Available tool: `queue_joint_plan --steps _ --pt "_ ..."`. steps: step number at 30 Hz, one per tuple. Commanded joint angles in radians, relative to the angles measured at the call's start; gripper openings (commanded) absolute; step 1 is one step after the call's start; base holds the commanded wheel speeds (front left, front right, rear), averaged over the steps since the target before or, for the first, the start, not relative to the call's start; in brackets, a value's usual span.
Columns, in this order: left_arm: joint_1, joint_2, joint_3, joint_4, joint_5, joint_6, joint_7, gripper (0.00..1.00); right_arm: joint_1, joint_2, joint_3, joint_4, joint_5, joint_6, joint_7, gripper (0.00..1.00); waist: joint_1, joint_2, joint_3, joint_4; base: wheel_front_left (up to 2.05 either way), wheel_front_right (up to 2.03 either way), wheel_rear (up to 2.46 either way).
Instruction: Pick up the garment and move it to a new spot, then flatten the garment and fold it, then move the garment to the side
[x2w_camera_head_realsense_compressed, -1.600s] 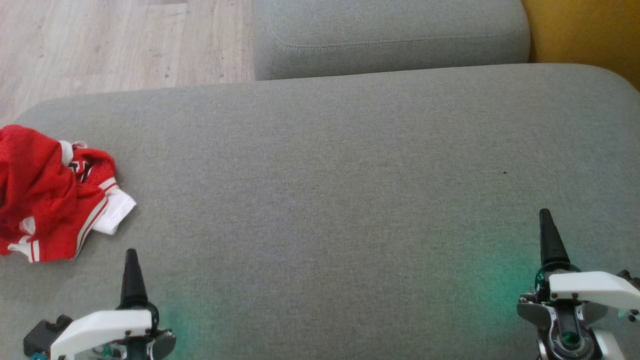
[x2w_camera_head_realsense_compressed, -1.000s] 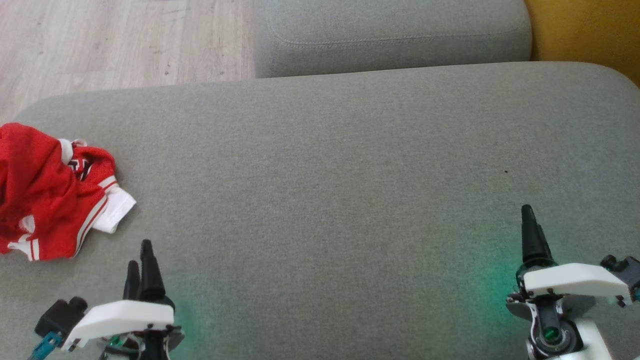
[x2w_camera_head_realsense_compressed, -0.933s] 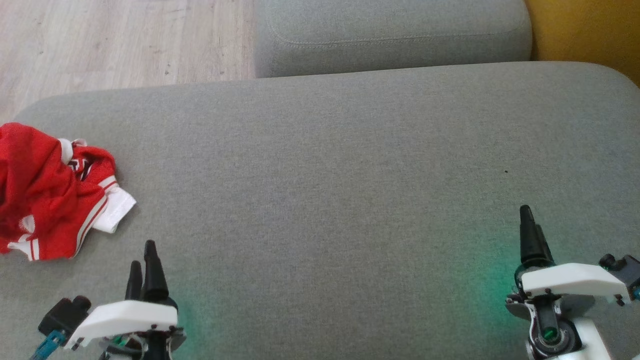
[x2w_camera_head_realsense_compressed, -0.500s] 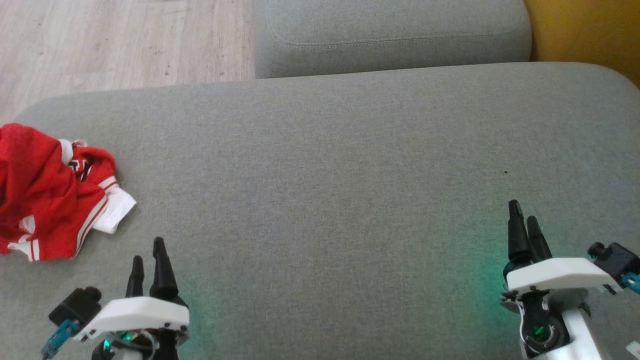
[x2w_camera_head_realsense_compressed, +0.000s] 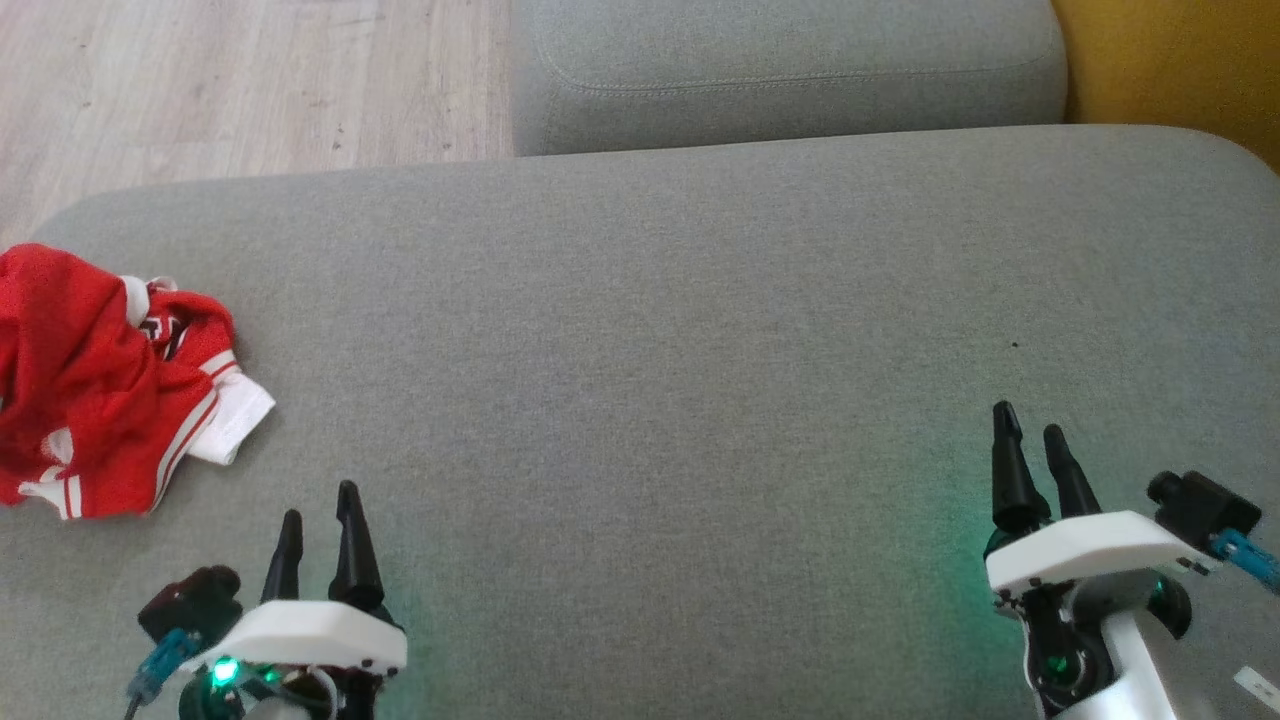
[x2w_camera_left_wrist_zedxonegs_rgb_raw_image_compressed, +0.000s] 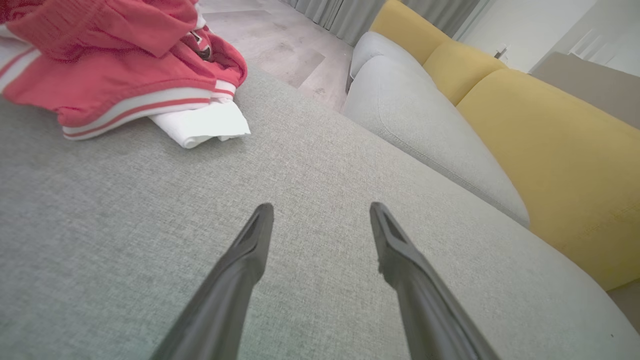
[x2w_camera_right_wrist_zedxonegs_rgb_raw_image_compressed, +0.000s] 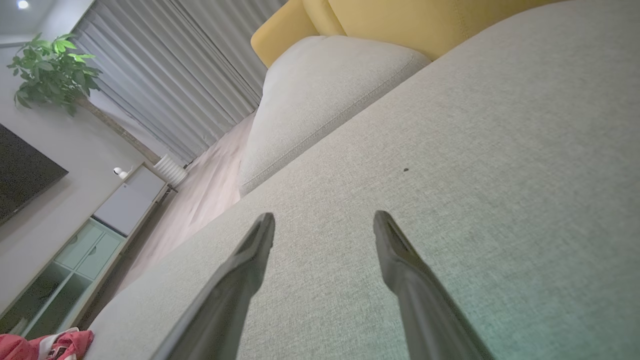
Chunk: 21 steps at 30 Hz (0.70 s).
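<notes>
The red and white garment (x2w_camera_head_realsense_compressed: 100, 390) is lying crumpled at the 9 o'clock edge of the grey seat cushion (x2w_camera_head_realsense_compressed: 640, 330), and it is sitting just where it was in the earlier head pictures, with its white hem pointing toward 4 o'clock. Neither gripper is touching it.

The left gripper (x2w_camera_head_realsense_compressed: 318, 502) is hovering at about 7 o'clock in the head view, with the garment at its 10 o'clock and apart from it. Its jaws are standing spread, holding nothing. A moment ago only one dark finger was showing there; now the wrist is turned so that both are showing side by side, and the gripper is sitting a little nearer the middle of the cushion. In the left wrist view the left gripper (x2w_camera_left_wrist_zedxonegs_rgb_raw_image_compressed: 321, 206) is pointing over bare grey fabric, with the garment (x2w_camera_left_wrist_zedxonegs_rgb_raw_image_compressed: 115, 75) lying at 10 o'clock.

The right gripper (x2w_camera_head_realsense_compressed: 1028, 420) is hovering at 5 o'clock, jaws likewise spread and empty. It too is now showing two fingers instead of one and is standing slightly closer to the centre than before. In the right wrist view the right gripper (x2w_camera_right_wrist_zedxonegs_rgb_raw_image_compressed: 324, 215) is hanging over the cushion, and a scrap of the garment (x2w_camera_right_wrist_zedxonegs_rgb_raw_image_compressed: 45, 345) is peeking in at 7 o'clock.
</notes>
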Motion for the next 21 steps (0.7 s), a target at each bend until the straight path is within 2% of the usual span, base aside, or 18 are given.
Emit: queue_joint_plan --steps 1,21 --pt "-0.057 0.018 0.014 -0.018 0.041 0.007 -0.016 1.00 -0.063 -0.010 0.022 -0.025 -0.044 0.000 -0.017 1.00 0.0000 0.0000 0.000 0.001 0.00 0.00 0.00" --pt "-0.080 0.023 -0.030 0.001 0.279 0.037 -0.072 1.00 -0.091 -0.007 0.052 0.020 -0.326 -0.001 -0.073 1.00 0.0000 0.0000 0.006 0.000 0.00 0.00 0.00"
